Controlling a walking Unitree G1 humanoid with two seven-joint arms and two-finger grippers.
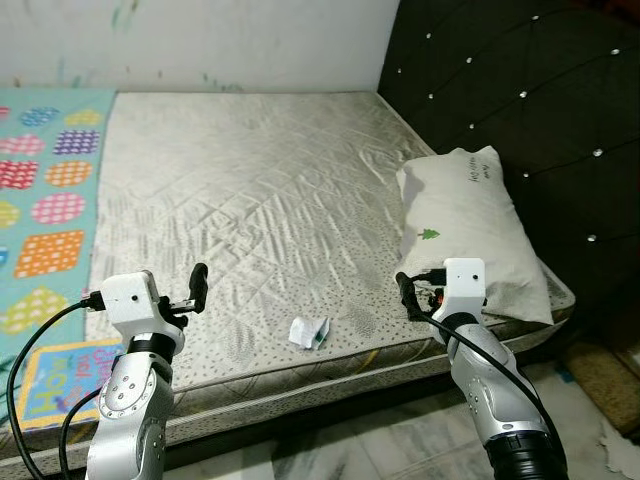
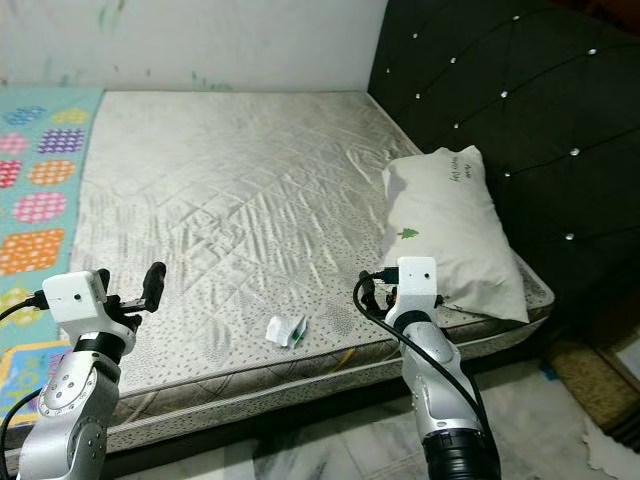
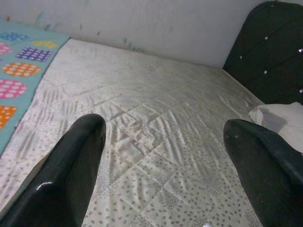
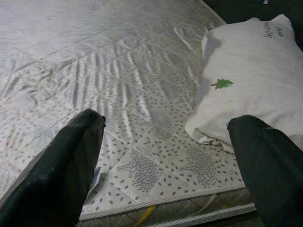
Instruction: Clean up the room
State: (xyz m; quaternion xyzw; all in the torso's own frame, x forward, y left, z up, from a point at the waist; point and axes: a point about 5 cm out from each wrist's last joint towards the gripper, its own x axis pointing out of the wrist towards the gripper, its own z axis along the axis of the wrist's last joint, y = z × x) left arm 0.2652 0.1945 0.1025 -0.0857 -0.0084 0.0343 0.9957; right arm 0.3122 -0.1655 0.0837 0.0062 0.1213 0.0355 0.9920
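White crumpled wrapper (image 1: 309, 332) lies near mattress (image 1: 250, 190) front edge, between our grippers | left gripper (image 1: 199, 288) and right gripper (image 1: 408, 297) both wide open, empty | step: approach | next: we judge a reach down onto wrapper, beside pillow (image 1: 470, 230).

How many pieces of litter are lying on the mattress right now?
1: a crumpled white wrapper near the mattress's front edge, between the left gripper and the right gripper. More could be hidden behind the pillow.
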